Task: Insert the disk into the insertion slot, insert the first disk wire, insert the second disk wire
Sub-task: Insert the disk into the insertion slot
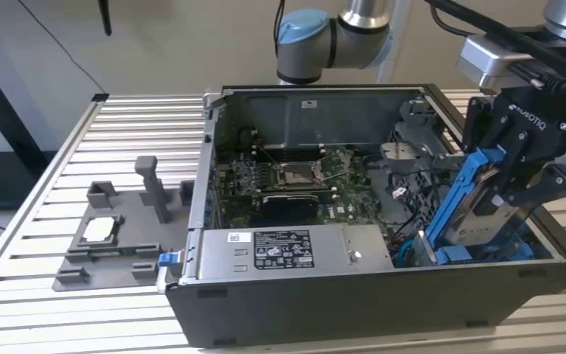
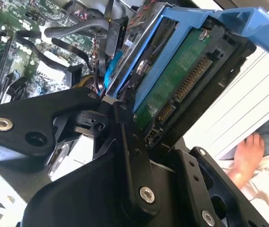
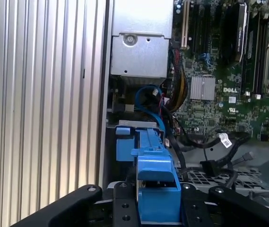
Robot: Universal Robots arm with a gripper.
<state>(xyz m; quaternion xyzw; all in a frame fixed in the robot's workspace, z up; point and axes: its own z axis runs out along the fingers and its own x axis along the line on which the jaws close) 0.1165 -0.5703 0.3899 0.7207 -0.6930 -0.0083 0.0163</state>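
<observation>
Clamping the one disk [image 1: 472, 225] between closed-in fingers, the single end effector [image 1: 509, 184] holds it on edge and tilted. Directly beneath its fingertips, the one insertion slot [image 1: 460, 256] sits inside the open computer case [image 1: 362, 310]. The disk's lower end meets the slot's blue parts, though whether it has entered I cannot tell. One power-supply box [image 1: 283, 247] lies beside the slot.

Robotics lab: slatted aluminium bench [image 1: 135, 125], opened computer case [image 1: 362, 302]
</observation>
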